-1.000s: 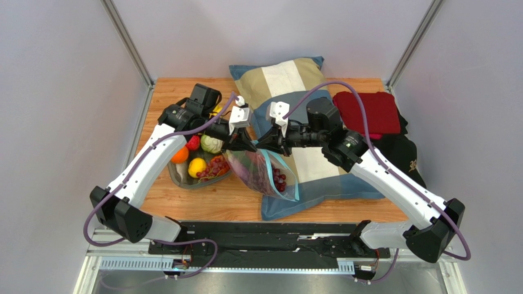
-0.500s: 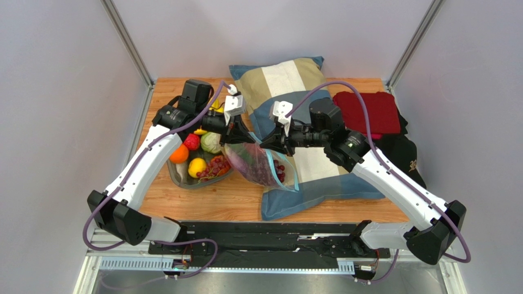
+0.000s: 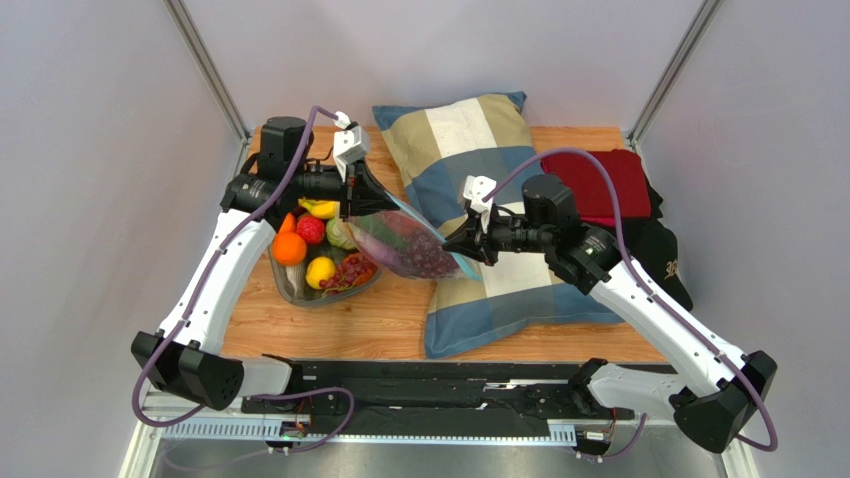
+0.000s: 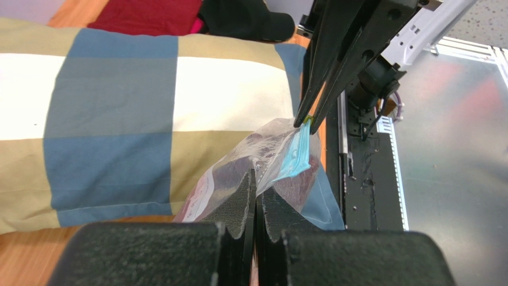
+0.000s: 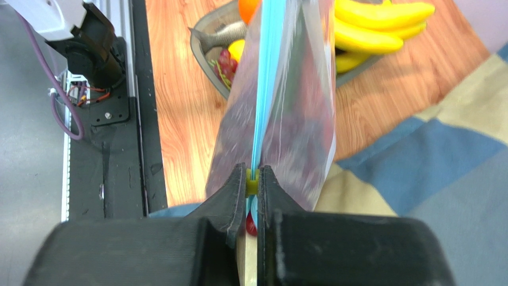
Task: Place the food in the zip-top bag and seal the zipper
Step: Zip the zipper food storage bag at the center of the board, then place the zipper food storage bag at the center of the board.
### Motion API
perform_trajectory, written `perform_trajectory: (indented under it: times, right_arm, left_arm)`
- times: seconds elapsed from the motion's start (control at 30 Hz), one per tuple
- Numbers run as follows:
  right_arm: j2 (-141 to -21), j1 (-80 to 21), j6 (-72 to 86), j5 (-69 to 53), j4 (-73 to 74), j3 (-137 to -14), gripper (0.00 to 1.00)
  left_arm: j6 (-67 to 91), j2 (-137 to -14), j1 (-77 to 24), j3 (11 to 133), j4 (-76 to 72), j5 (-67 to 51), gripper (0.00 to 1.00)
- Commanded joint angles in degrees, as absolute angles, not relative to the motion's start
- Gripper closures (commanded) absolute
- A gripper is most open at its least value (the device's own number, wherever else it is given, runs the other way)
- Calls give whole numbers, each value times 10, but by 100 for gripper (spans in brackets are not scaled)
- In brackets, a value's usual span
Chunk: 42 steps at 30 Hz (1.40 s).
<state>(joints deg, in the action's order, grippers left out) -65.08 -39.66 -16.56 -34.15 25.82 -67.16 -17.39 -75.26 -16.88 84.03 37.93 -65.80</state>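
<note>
- Left gripper (image 3: 359,209) clamped shut on one end of the zip-top bag (image 3: 404,246).
- Right gripper (image 3: 457,245) pinching the zipper (image 5: 266,89) at the opposite end.
- Bag stretched between both grippers, with purple grapes (image 3: 424,261) inside.
- Other food (image 3: 290,249) sits in a dish (image 3: 289,290) below the left gripper, on the bench (image 3: 384,324).

High view from behind looking down, wrist views close, facing each other, all sharing the clear floppy plastic bag (image 3: 404,244)
</note>
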Motion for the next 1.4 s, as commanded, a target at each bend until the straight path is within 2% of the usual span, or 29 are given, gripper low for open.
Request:
perform_trajectory:
  times: [0.0, 0.57, 0.8, 1.1, 1.27, 1.37]
  right_arm:
    - [-621, -367, -170, -330, 374, -639, 100]
    - [-534, -300, -216, -313, 492, -602, 100]
    - [-533, -271, -251, -307, 519, -624, 100]
    - [-571, -262, -308, -356, 549, -689, 100]
    - [-655, -274, -316, -385, 541, -727, 100]
    - [-701, -301, -319, -370, 511, -742, 100]
  left_arm:
    - [-143, -723, -133, 876, 296, -669, 100]
    - [-103, -704, -112, 873, 275, -642, 100]
    - [-128, -667, -111, 853, 342, -629, 100]
    - [-223, -539, -112, 715, 521, -636, 100]
    - [-225, -485, -112, 605, 526, -621, 100]
    - [-215, -473, -112, 561, 491, -570, 100]
